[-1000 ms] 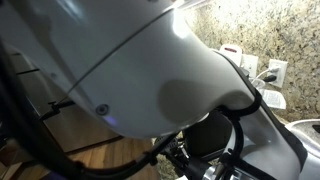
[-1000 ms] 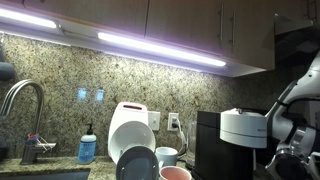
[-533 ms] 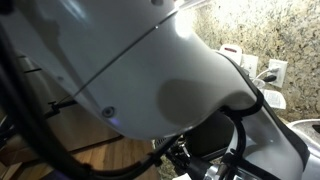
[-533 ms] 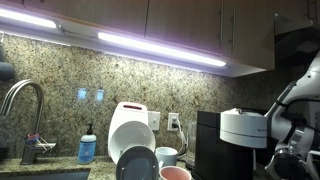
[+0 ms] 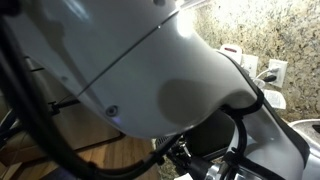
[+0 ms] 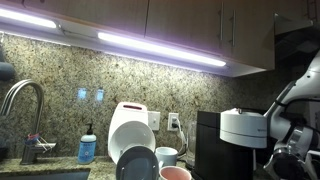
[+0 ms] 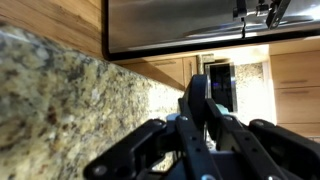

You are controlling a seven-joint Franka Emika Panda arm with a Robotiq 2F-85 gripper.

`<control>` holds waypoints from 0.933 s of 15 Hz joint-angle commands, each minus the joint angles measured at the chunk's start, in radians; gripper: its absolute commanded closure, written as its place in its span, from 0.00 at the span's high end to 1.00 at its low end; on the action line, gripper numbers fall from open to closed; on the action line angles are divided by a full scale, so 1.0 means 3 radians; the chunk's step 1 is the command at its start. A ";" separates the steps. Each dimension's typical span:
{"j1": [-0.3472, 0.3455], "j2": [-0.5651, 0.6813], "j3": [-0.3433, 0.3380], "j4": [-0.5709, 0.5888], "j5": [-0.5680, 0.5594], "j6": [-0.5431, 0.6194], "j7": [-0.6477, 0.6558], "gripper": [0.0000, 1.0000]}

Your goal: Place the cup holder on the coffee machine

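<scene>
In the wrist view my gripper (image 7: 200,108) is shut on a thin black round thing seen edge-on, the cup holder (image 7: 197,88), which stands up between the fingers. The coffee machine (image 6: 232,142), black with a round white head, stands on the counter in an exterior view. My arm (image 6: 296,105) hangs just to its right, with the hand low at the frame edge. In an exterior view the arm's white casing (image 5: 150,70) fills most of the picture and the gripper shows below it.
A white cutting board (image 6: 128,125), a pale plate, a dark plate (image 6: 137,163) and mugs (image 6: 168,155) stand left of the machine. A faucet (image 6: 25,108) and soap bottle (image 6: 87,148) are farther left. Granite (image 7: 60,90) and wooden cabinets (image 7: 290,85) show in the wrist view.
The arm's casing has shifted very slightly in one exterior view. The gripper stays shut on the cup holder; nothing else has moved.
</scene>
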State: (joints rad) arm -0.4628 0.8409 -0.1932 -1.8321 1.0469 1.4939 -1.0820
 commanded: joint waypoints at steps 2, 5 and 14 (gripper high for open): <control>-0.0083 -0.0017 0.0052 0.0009 0.0308 0.0015 -0.0191 0.05; -0.0146 0.0037 0.0029 0.0018 0.0456 -0.0013 -0.0283 0.05; -0.0164 0.0047 -0.0005 -0.0120 0.0676 0.0005 -0.0417 0.05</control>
State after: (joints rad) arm -0.5022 0.8673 -0.1946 -1.8616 1.1750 1.5081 -1.1735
